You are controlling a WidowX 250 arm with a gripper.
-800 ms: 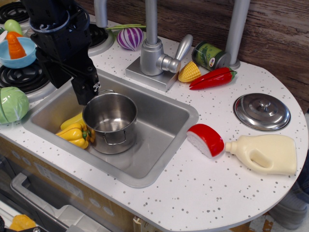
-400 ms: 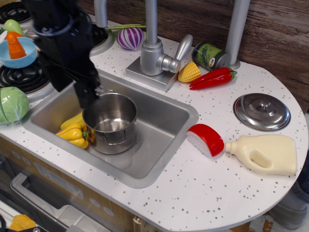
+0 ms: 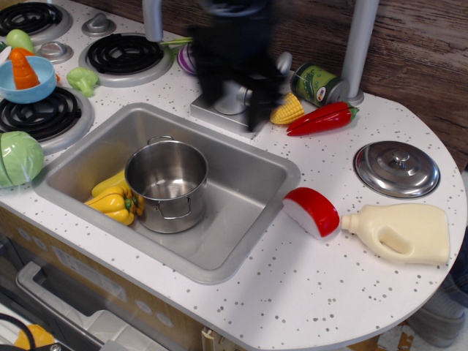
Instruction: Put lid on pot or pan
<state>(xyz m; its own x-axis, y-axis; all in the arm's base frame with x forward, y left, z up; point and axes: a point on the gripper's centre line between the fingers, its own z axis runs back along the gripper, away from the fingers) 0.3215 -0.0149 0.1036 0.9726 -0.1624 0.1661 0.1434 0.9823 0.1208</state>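
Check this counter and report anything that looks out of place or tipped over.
The pot stands upright in the sink with yellow peppers against it, while its lid lies on the counter far right. The green can and cream jug lie on their sides. Nothing looks spilled or broken.

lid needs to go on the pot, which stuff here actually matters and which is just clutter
For the job:
- lid, on the counter at right
- pot, open, in the sink
- gripper, blurred, over the tap

Just lying about:
- yellow pepper
- red pepper
- corn
- can
- white jug
- blue bowl
- cabbage
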